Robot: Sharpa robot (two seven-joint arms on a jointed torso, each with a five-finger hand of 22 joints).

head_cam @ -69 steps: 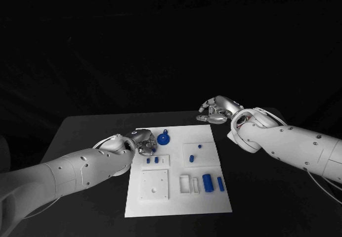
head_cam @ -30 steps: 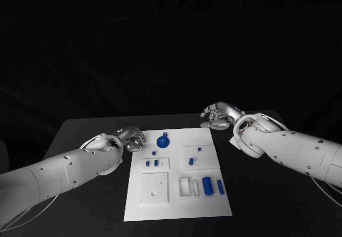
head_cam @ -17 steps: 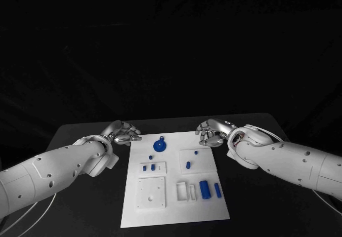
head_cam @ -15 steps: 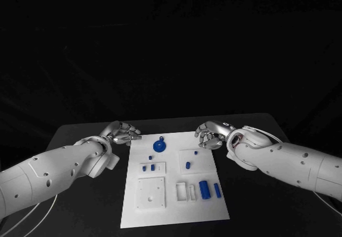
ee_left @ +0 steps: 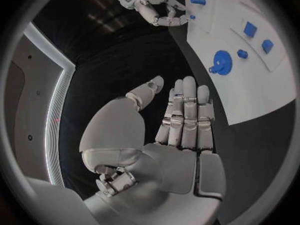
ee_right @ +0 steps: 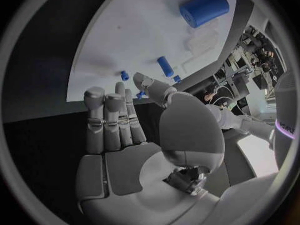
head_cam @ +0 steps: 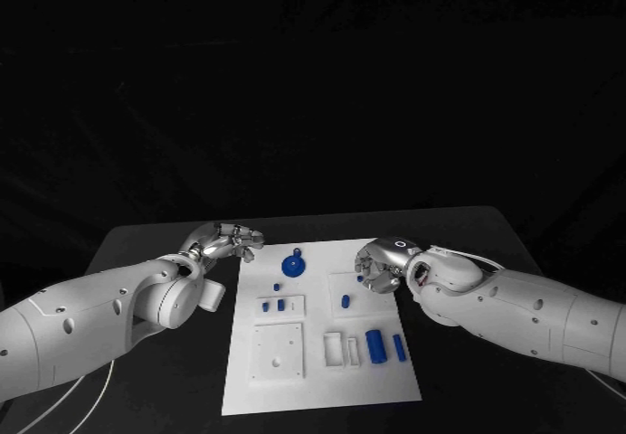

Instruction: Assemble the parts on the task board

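While both my hands are hovering empty, left hand [head_cam: 224, 240] and right hand [head_cam: 380, 265] with fingers [ee_left: 185, 110] loosely apart, the task board [head_cam: 307, 375] is lying between them; reaching carelessly, I am risking knocking the blue parts [head_cam: 294, 266] askew.

Bare black worktop [head_cam: 156, 249] lies open along both long sides of the task board [head_cam: 313, 380]. The left robot hand [head_cam: 224, 242] hangs off the board's far left corner, the right robot hand [head_cam: 381, 265] over its far right edge, both empty, fingers apart.
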